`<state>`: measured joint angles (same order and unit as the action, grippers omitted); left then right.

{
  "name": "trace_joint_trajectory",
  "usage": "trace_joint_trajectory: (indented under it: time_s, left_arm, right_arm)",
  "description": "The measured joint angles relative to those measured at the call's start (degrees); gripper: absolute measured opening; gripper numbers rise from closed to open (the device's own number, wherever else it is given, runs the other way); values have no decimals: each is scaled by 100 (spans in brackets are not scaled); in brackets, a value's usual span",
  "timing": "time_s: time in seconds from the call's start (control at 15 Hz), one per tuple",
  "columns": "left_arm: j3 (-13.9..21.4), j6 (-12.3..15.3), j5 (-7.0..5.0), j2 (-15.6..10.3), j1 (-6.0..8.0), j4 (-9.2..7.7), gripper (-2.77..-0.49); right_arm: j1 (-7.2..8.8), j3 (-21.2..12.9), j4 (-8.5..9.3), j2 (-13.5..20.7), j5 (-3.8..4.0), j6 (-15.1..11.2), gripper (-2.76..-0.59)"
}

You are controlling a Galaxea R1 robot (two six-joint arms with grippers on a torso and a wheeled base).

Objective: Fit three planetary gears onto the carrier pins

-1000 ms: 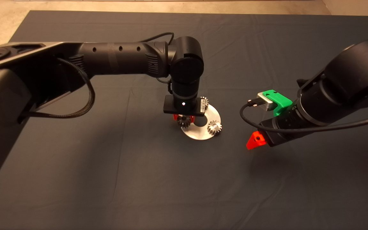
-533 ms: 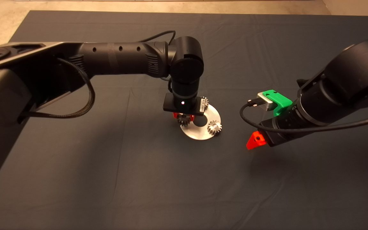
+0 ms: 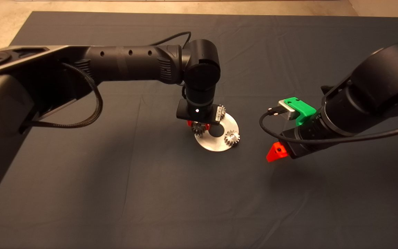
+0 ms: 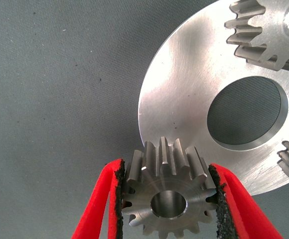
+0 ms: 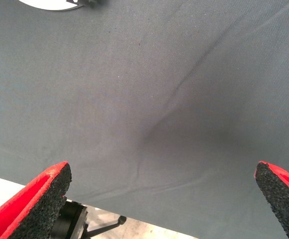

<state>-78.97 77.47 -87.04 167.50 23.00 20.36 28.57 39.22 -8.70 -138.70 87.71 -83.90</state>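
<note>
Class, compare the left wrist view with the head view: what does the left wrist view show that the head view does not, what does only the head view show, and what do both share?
Only the left wrist view shows the left pincer shut on a planetary gear, its red fingers pressing the teeth, and the gear's empty bore.

Only the head view shows both black arms, the right pincer held above the mat to the disc's right, and the mat's edges with pale floor beyond.

Both show the silver disc with its central hole, and two other gears already on it.
</note>
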Motion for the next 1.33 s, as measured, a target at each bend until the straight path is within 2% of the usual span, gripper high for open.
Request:
trace_joint_trajectory:
  time_s: [0.47,0.73,1.33]
  left_arm:
    - [91,-34,-2,-2,-21,26,-238]
    - [207,126,-2,-2,-49,22,-238]
    - [361,257,-4,-2,-79,-35,-238]
  right_arm:
    - [0,0,-2,1,0,0,-61]
    - [0,0,0,0,0,0,-61]
    - [0,-5,-1,1,0,-23,-61]
